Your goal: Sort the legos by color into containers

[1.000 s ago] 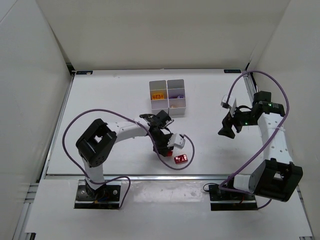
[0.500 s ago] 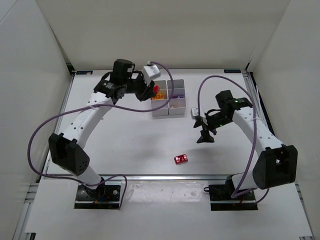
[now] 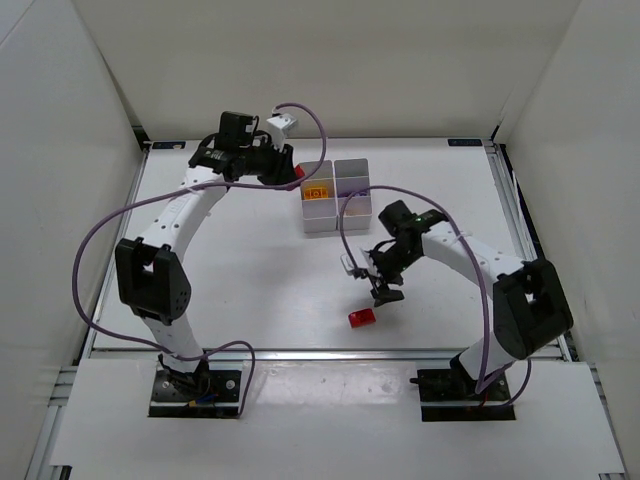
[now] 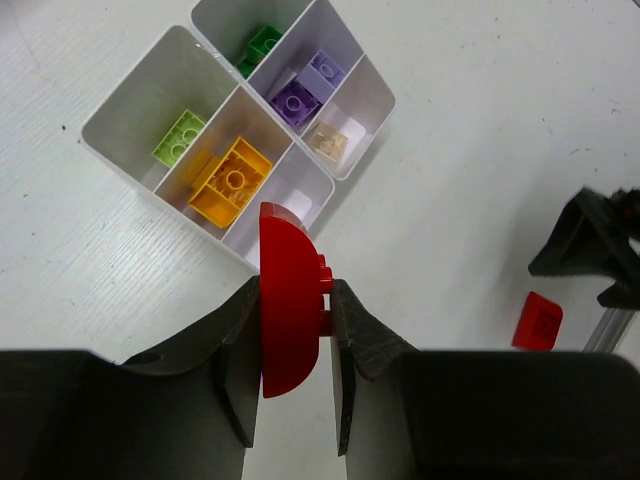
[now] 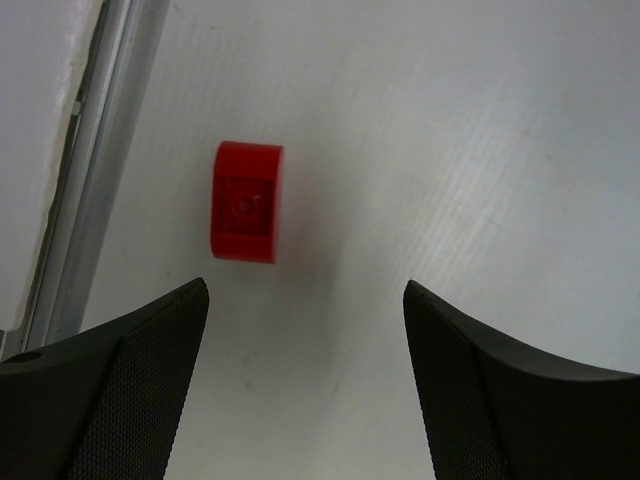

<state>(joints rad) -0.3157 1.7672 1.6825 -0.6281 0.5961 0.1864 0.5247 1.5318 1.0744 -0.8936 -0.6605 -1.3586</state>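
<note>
Change: a second ago your left gripper (image 4: 295,300) was low at the near middle of the counter (image 3: 240,290), beside the two red pieces. Now it is up at the far left, at the left edge of the containers (image 3: 322,222), clamped on the curved red lego (image 4: 288,300). That lego sits edge-up between the jaws and off the counter. Whether it is over a bin yet, can't tell.

Your right gripper (image 5: 305,290) has swung in from the right side to the near middle. It hangs above the second red lego (image 5: 246,200) with the jaws spread wide and nothing in them. That lego lies flat on the counter, near the front rail, a bit left of centre between the jaws.

What it means: one red is picked and nearly delivered, and the last loose piece is lined up for pickup.

- Five bins are already filled: yellow-green lego (image 4: 180,138), orange lego (image 4: 232,180), green lego (image 4: 262,45), purple legos (image 4: 298,98) and tan lego (image 4: 328,140).
- The empty bin (image 4: 290,192), closest to your left gripper, is probably the one for red.
- Shift the right gripper slightly left before closing.

Writing: none readable, no brand or label on the legos, containers or counter.
</note>
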